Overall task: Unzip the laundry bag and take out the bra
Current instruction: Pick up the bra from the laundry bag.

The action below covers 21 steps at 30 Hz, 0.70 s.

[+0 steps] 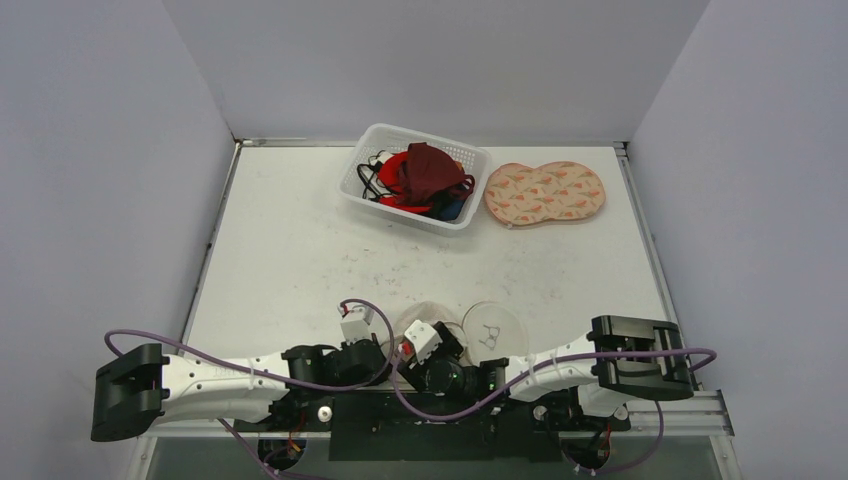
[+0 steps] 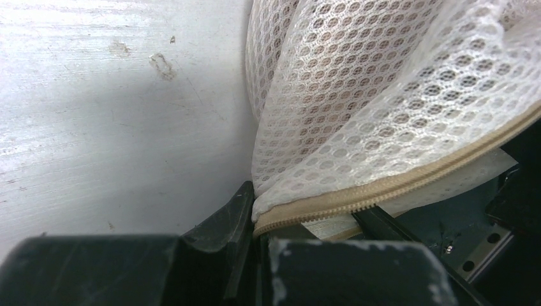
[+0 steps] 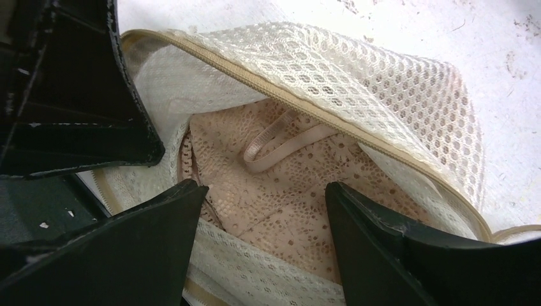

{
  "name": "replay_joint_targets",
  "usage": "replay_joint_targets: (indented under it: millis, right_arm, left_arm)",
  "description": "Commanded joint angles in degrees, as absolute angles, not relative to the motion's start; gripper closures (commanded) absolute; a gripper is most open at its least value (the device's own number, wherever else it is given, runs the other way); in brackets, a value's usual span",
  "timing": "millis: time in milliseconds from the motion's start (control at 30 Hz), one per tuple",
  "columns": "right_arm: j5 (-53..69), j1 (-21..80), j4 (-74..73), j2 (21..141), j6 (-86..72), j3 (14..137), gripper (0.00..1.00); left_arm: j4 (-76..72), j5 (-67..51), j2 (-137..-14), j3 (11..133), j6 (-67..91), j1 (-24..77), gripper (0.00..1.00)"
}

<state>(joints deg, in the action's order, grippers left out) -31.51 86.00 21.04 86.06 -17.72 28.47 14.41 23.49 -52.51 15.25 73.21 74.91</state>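
Inside the unzipped laundry bag (image 3: 383, 83) lies the bra (image 3: 287, 191).

A lab cell (plain walls (image 1: 100, 150), white table (image 1: 300, 250)).

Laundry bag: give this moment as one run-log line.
left gripper: shut on laundry bag | right gripper: open over bra | bra: inside laundry bag
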Motion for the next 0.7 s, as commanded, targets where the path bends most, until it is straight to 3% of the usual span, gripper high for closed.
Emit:
replay_joint_targets:
  millis: [0, 400, 500, 667]
  right_arm:
    - [-32.5, 86.8, 24.1, 83.5, -17.8, 28.2, 0.28]
    - [-35.8, 87.2, 20.1, 92.7, -20.0, 32.1, 0.25]
    - [-37.8, 87.2, 18.7, 94.1, -21.4, 32.8, 0.35]
    - [-39.6, 87.4, 18.0, 91.7, -22.3, 32.2, 0.69]
  left_arm:
    - [14.1, 23.9, -51.9, 14.7, 73.9, 75.1, 1.00]
    - [14.1, 23.3, -49.6, 14.0, 74.5, 75.1, 1.00]
    - [14.6, 23.4, -48.5, 13.6, 74.8, 75.1, 1.00]
    - [14.9, 23.6, -47.5, 13.0, 75.2, 75.1, 1.00]
